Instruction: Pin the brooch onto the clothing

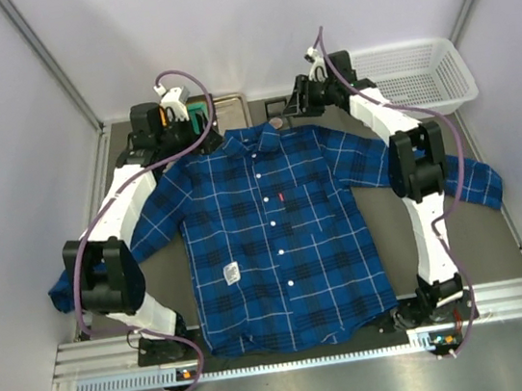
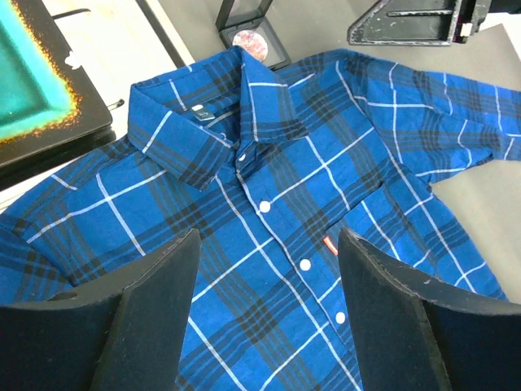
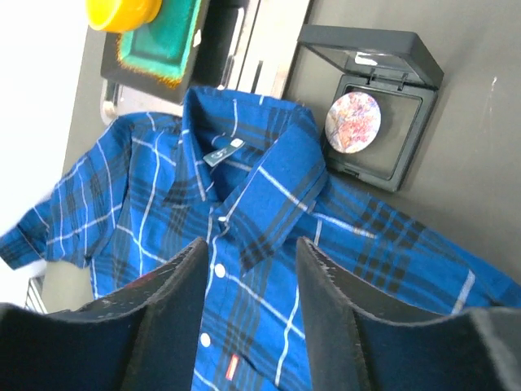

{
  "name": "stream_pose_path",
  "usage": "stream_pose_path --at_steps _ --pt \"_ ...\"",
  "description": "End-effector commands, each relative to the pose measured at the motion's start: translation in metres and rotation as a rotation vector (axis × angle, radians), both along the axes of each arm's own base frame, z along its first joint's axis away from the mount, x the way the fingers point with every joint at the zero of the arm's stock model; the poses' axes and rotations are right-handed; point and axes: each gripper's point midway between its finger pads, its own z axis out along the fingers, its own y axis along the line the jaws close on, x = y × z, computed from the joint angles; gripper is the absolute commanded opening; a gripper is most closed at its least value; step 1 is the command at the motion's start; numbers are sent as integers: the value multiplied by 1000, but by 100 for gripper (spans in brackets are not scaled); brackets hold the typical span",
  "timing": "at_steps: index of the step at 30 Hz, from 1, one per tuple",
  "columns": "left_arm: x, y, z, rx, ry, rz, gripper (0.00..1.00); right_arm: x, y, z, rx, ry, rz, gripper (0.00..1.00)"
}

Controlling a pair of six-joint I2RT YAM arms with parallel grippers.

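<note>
The blue plaid shirt lies flat, front up, collar at the far side. The brooch, a small round pinkish speckled disc, rests in an open black case just beyond the collar; it also shows in the left wrist view and the top view. My left gripper is open and empty above the shirt's upper chest, near the left shoulder. My right gripper is open and empty over the collar, a short way from the case, at the far side.
A white basket stands at the back right. A metal tray at the back holds a teal dish with a yellow object. Both sleeves spread out past the arms.
</note>
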Motion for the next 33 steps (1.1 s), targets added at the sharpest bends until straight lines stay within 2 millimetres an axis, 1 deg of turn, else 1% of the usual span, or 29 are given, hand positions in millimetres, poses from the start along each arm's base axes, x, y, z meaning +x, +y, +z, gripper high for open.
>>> stream_pose_path --at_steps 1,3,4,5,6,7,9,10,15,17,20,21,23,24,27,29,31,33 --pt "9 0 -4 7 -24 -16 73 36 20 28 144 -94 -60 43" --pt "14 2 -9 16 -17 -10 73 46 23 26 169 -113 -77 39" --pt "14 3 -13 23 -2 -8 73 53 21 13 171 -92 -108 36" --pt "16 3 -12 32 -6 -8 73 56 22 10 176 -95 -120 36" --pt "17 4 -19 42 13 -7 73 62 20 5 169 -95 -149 36" --pt "17 5 -22 47 24 -6 73 65 20 -5 170 -80 -162 36" --pt "20 7 -26 56 33 -2 74 70 18 -14 168 -71 -190 36" --pt "21 8 -26 57 33 0 74 72 17 -23 166 -50 -202 37" --pt "22 9 -33 57 49 10 75 77 18 -36 174 -35 -226 37" --pt "21 10 -37 60 59 10 75 79 19 -44 173 -27 -230 36" --pt "20 11 -40 64 67 11 76 83 20 -49 167 -31 -247 34" --pt "20 12 -39 64 69 15 76 85 20 -53 162 -28 -260 34" --pt "20 15 -40 68 70 19 76 85 24 -54 166 -27 -259 33" --pt "20 16 -42 69 76 21 76 86 25 -58 165 -21 -260 33" --pt "21 20 -46 70 87 29 77 84 35 -60 167 -18 -253 31" --pt "22 22 -48 67 95 34 77 83 39 -67 168 1 -259 31" --pt "23 22 -48 61 96 29 77 84 37 -75 162 23 -293 30" --pt "24 22 -48 55 94 25 77 82 39 -81 154 34 -303 29"
